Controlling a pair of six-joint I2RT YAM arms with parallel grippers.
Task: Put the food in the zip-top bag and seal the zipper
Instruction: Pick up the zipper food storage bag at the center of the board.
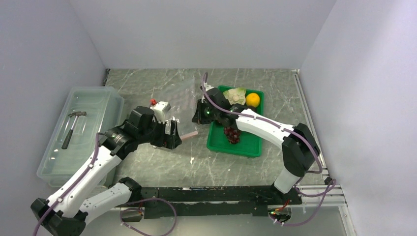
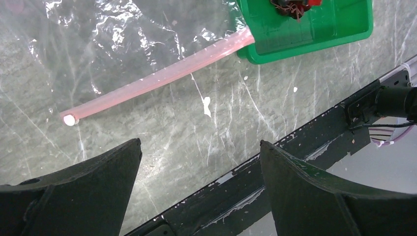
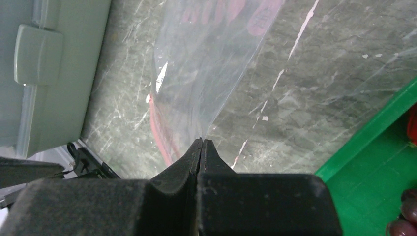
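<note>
Between the bin (image 1: 101,98) and the tray (image 1: 248,147), the bag (image 1: 179,96) is hanging from the right gripper. Its zipper (image 2: 157,81) is running along the near side, with one end reaching the tray's corner. The right gripper (image 3: 201,143) is pinching the bag's edge, its jaws pressed together on the film. The left gripper (image 2: 199,146) is hovering over bare table just near of the zipper, its jaws spread wide and holding nothing. The grapes (image 1: 232,134), the orange fruit (image 1: 253,100) and the leafy vegetable (image 1: 235,94) are sitting in the tray, outside the bag. A hammer (image 1: 73,128) is lying in the bin.
</note>
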